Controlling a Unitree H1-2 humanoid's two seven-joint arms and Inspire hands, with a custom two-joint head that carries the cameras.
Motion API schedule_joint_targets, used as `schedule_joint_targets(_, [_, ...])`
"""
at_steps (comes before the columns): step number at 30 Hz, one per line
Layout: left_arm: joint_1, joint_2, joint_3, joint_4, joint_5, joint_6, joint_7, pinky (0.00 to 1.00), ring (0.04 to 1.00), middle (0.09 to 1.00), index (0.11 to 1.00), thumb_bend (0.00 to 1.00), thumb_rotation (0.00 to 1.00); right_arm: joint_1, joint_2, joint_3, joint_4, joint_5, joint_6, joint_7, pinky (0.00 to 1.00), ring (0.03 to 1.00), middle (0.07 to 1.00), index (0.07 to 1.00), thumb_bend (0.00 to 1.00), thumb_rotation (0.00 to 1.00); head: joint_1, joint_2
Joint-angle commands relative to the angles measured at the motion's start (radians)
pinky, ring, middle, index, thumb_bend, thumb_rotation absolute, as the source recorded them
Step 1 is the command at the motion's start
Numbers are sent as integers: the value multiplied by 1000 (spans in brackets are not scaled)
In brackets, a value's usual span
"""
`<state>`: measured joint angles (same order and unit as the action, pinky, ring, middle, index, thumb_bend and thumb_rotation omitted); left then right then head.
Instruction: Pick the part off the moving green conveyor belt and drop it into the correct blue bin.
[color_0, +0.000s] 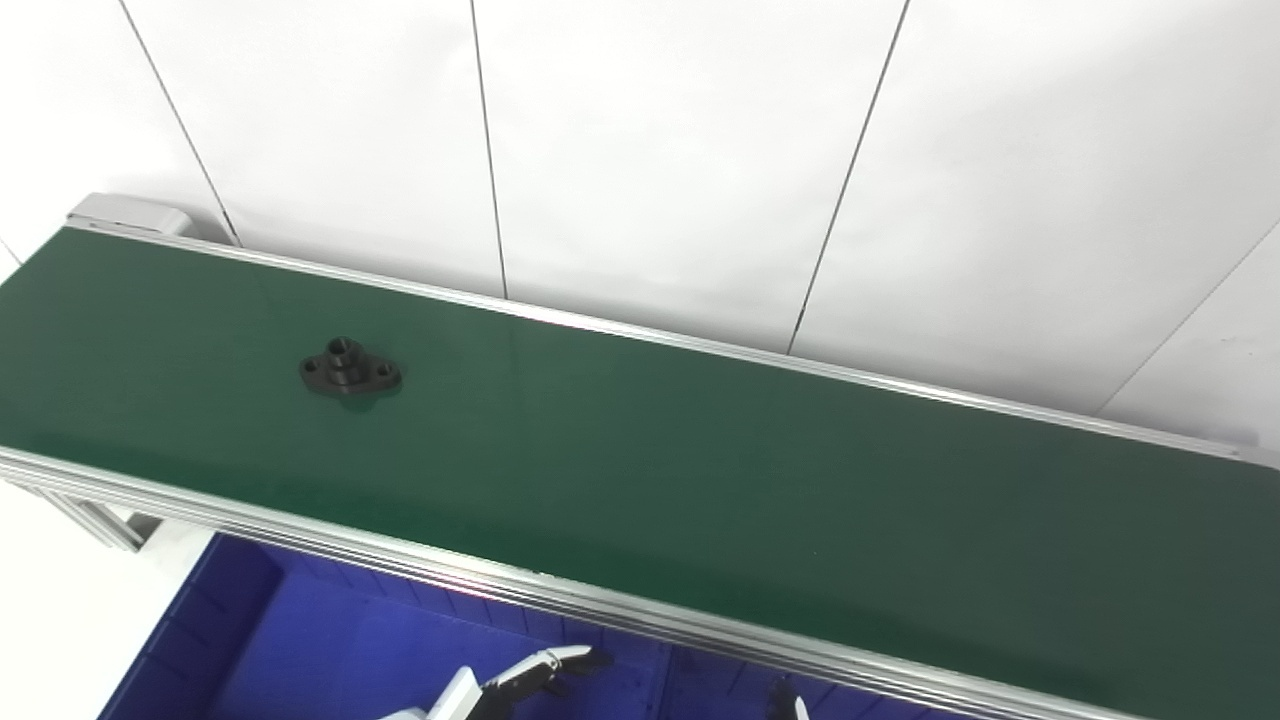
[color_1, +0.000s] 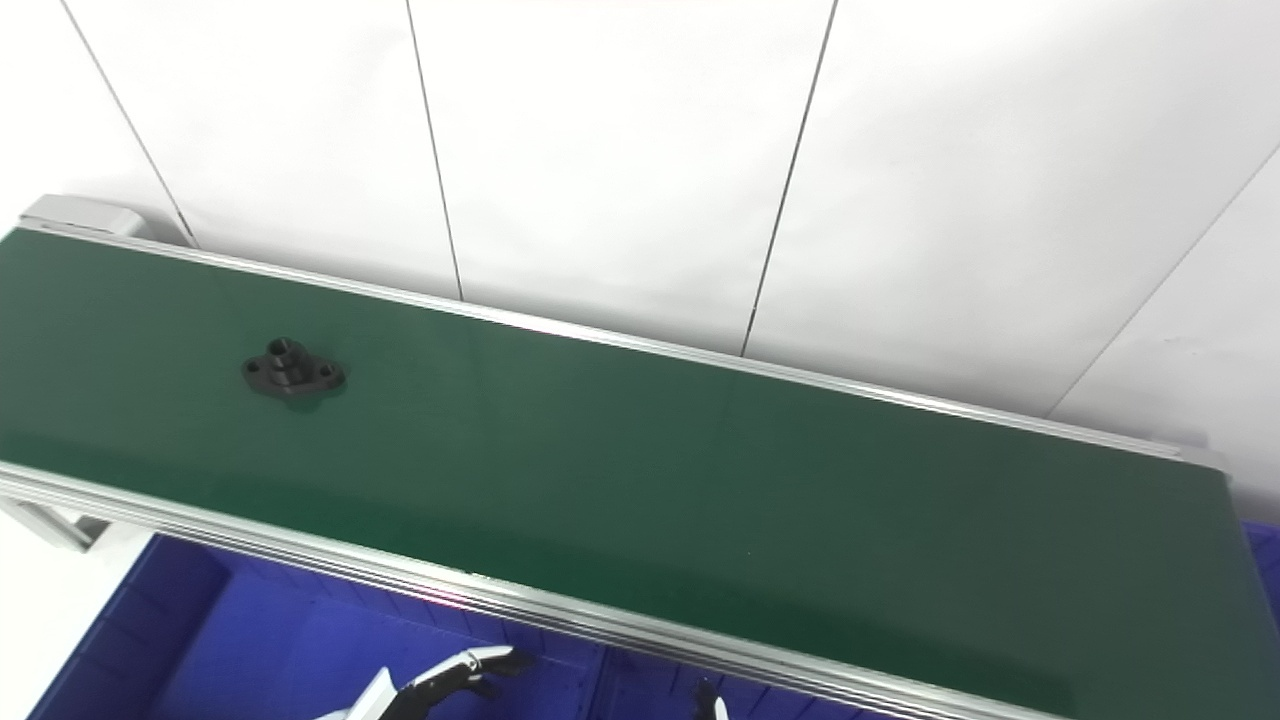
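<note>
Black, rigid part (color_0: 350, 368) lies flat on the green belt (color_0: 700, 470), well left. It looks hard and light; grasp its raised centre hub. Left hand (color_0: 520, 680) empty, fingers apart, above the blue bin (color_0: 250, 640); right hand (color_0: 790, 705) state unclear.

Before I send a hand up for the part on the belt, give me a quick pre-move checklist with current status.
1. Part on belt, lying flat, alone: ok.
2. Belt around the part free of other items: ok.
3. Left hand below the near belt rail, holding nothing, fingers apart: ok.
4. Right hand state: cannot tell, only a tip shows at the bottom edge.
5. Blue bin below the belt, left section visible: ok.
6. Which bin is correct for this part: cannot tell.
</note>
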<state>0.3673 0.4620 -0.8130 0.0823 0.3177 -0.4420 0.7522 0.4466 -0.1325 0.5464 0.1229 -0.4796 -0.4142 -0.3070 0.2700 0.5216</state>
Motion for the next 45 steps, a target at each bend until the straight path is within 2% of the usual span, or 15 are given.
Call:
schedule_joint_targets(1, [-10,7,-3,-9,15,-28,24,666,770,810,777,862,709,-3,9,16,-1,6,-56,-30,910,930,960,1000,816,559,0,0])
schedule_joint_targets(6, [-18,8,-7,-2,5,-28,18,668,770,808,781,859,713,-18,-6,45,-5,-2,-55,-84,880,917,952,1000,814,570,5,-4])
schedule_joint_targets(10, [-20,5,-8,2,5,-28,21,666,768,808,779,862,715,-30,-18,68,-39,-46,-55,-154,902,925,954,1000,797,560,5,-5])
schedule_joint_targets(14, [-22,-1,-4,9,14,-28,23,662,766,804,775,869,725,-35,-29,66,-102,-126,-55,-198,805,898,937,1000,786,574,10,-6])
schedule_joint_targets(19, [-31,-10,-6,25,21,-28,30,660,763,803,780,877,740,-24,-30,35,-193,-115,-55,-160,819,911,951,1000,805,585,16,-12])
schedule_joint_targets(23, [-47,-15,-27,40,24,-28,56,659,760,799,776,871,728,-25,-38,-1,-279,-58,-48,-90,976,957,969,1000,788,553,26,-17])
schedule_joint_targets(25, [-47,-19,-26,43,23,-28,52,654,758,800,778,881,738,-34,-41,-28,-325,-27,-33,-50,996,975,956,1000,795,523,34,-21])
schedule_joint_targets(34, [-67,-31,-38,63,14,-28,52,652,755,799,776,884,737,-123,-48,-124,-398,56,20,139,1000,965,949,1000,791,489,52,-36])
schedule_joint_targets(40, [-87,-33,-52,83,16,-28,76,644,746,790,767,867,716,-198,-15,-172,-401,81,62,214,955,935,941,1000,811,505,34,-46])
schedule_joint_targets(45, [-96,-28,-60,95,-2,-28,70,645,749,793,769,875,719,-238,9,-205,-395,121,84,261,996,973,967,1000,785,499,21,-52])
